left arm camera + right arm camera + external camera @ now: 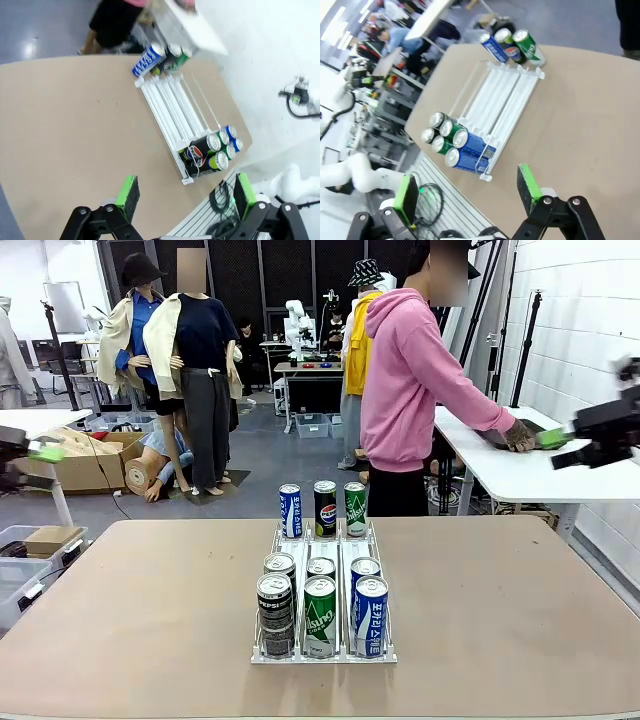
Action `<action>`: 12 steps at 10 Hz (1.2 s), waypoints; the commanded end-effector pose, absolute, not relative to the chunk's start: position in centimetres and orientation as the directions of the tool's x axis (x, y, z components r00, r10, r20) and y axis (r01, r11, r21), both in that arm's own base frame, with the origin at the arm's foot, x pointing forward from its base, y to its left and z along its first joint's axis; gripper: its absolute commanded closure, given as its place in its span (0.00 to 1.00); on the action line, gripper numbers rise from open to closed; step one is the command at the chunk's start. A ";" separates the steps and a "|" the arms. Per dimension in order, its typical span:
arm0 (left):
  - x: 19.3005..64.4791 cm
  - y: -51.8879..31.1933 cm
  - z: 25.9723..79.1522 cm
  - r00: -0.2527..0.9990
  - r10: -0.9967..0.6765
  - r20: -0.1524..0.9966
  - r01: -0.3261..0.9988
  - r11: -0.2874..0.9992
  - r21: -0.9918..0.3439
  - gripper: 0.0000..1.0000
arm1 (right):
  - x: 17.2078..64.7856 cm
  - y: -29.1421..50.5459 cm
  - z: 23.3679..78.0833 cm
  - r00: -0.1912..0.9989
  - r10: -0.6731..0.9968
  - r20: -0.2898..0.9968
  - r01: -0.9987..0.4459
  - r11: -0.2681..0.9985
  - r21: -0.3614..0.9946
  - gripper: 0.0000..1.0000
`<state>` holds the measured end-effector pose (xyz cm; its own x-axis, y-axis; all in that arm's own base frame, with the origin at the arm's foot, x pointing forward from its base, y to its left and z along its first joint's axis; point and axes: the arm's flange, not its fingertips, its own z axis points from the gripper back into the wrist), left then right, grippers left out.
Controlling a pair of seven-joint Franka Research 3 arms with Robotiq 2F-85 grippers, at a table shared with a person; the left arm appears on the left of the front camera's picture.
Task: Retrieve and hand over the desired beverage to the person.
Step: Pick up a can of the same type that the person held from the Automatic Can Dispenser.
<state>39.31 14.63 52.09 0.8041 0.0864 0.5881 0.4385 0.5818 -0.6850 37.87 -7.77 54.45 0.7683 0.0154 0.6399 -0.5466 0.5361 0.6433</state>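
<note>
Green-padded left gripper (186,179) had its fingers spread wide with nothing between them. In the front view it hung off the table's left side, well apart from the drinks. Tan table (130,610), left half bare. At centre, a clear rack (322,540) with three lanes running near to far. Near-end cans (320,615) sat packed in a cluster of black, green and blue. Far-end cans (323,508) stood three in a row: blue, dark, green. No can was lifted and neither arm touched one. Right of centre, on the far side, the person (405,380) in a pink hoodie stood turned toward a white side table (520,475). One hand (519,435) rested on something dark there and was not held out to receive. Right gripper (466,172) was likewise released and empty, hanging off the table's right side in the front view. Judgement: the task was at its very start. Choosing, grasping, lifting and passing a can were all left to do, and which drink was wanted could not be told. The front view gave the person's stance and how far off both arms stood. The wrist views, looking down across the table, gave the gap between each pair of fingers and the tops of the near-end cans.
</note>
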 end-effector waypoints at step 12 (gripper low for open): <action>36.0 21.2 51.9 0.742 0.269 0.613 0.396 0.562 -0.726 0.00 | 33.0 -17.5 51.3 0.723 -0.114 0.682 -0.571 0.456 0.682 0.00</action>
